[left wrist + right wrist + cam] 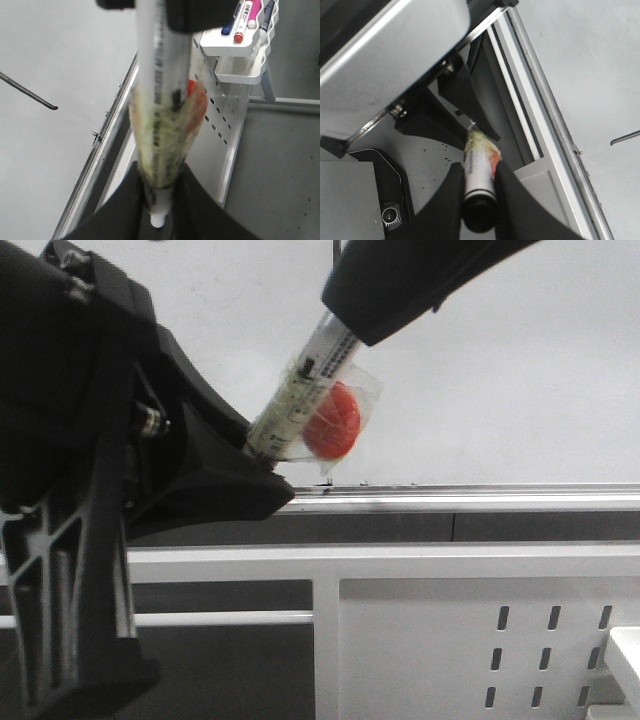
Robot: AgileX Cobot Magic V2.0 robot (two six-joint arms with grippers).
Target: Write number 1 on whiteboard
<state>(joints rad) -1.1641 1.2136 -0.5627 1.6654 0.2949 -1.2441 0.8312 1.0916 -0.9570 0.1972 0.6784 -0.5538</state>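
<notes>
Both grippers, left [262, 462] and right [345, 325], pinching one marker [300, 395], fingers pressed on barrel ends. Stroke "1" [27, 92] already on whiteboard [500, 370], marker off the board. Judged: handover or cap step; next needs one-sided release, steady pull.

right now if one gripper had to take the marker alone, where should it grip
Probably the bare white barrel, above the taped red disc. The marker is a long round tube tilted between the left gripper and right gripper, so close across it from the side, clear of the crinkly tape.
</notes>
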